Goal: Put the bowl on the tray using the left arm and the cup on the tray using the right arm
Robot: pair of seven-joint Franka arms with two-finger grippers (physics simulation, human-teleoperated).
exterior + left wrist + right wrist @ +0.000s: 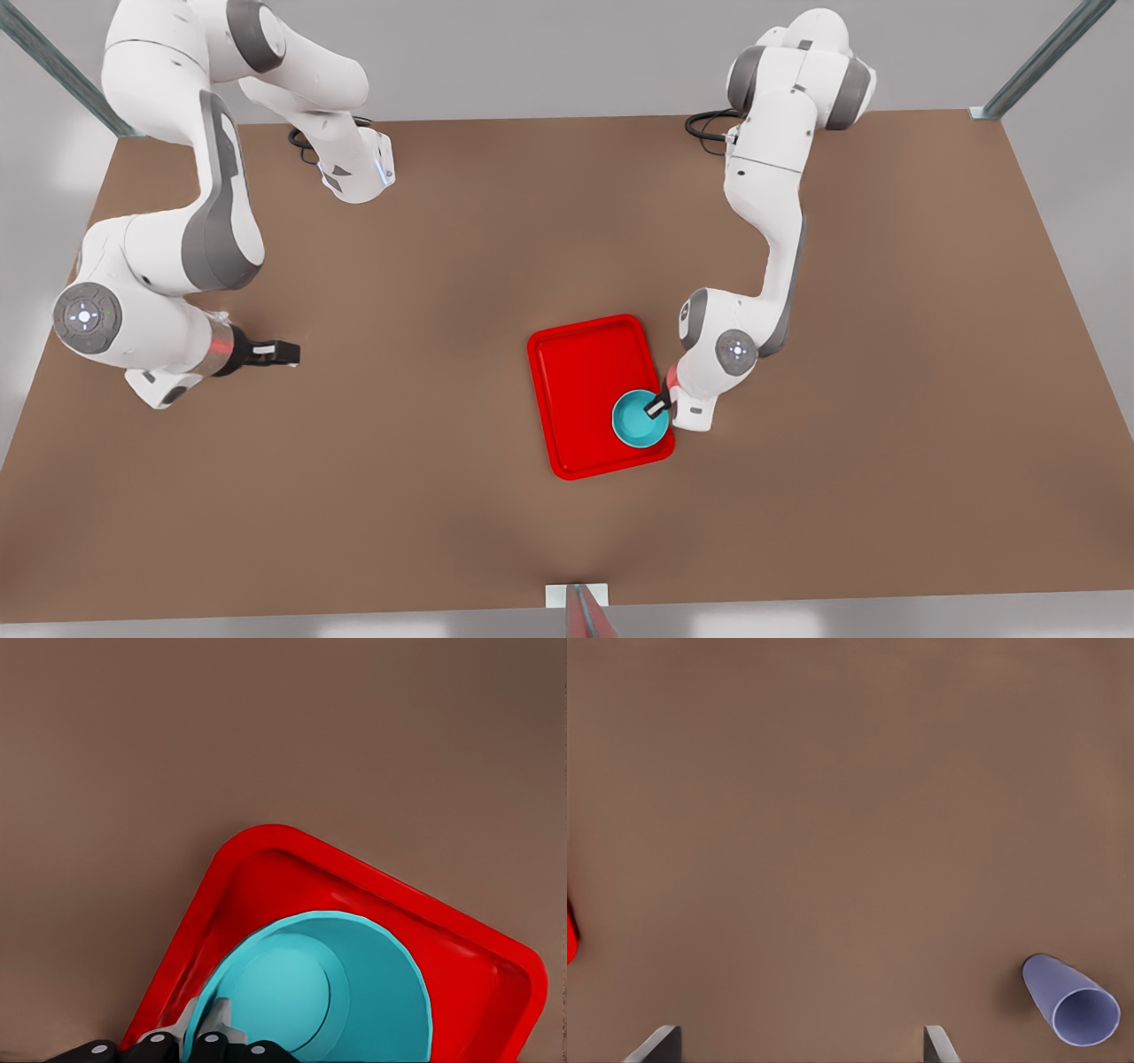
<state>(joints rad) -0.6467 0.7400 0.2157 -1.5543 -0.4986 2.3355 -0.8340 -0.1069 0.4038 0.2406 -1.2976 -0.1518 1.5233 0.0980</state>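
Note:
The teal bowl [640, 419] is over the near corner of the red tray [585, 381] on the front view's right side. My left gripper [657, 408] is shut on the bowl's rim, one finger inside and one outside. In the left wrist view the bowl [354, 992] lies within the tray's [266, 868] corner, the left gripper [205, 1028] pinching its edge. I cannot tell whether the bowl rests on the tray or hangs just above it. The lavender cup [1072, 1001] lies on the table off to one side of my open right gripper [799, 1050], which hovers at the front view's left [283, 353].
The brown table [443, 532] stretches wide around the tray. Both arm bases [359, 173] stand at the far edge. A small bracket [576, 595] sits at the near edge. A sliver of the tray [570, 935] shows in the right wrist view.

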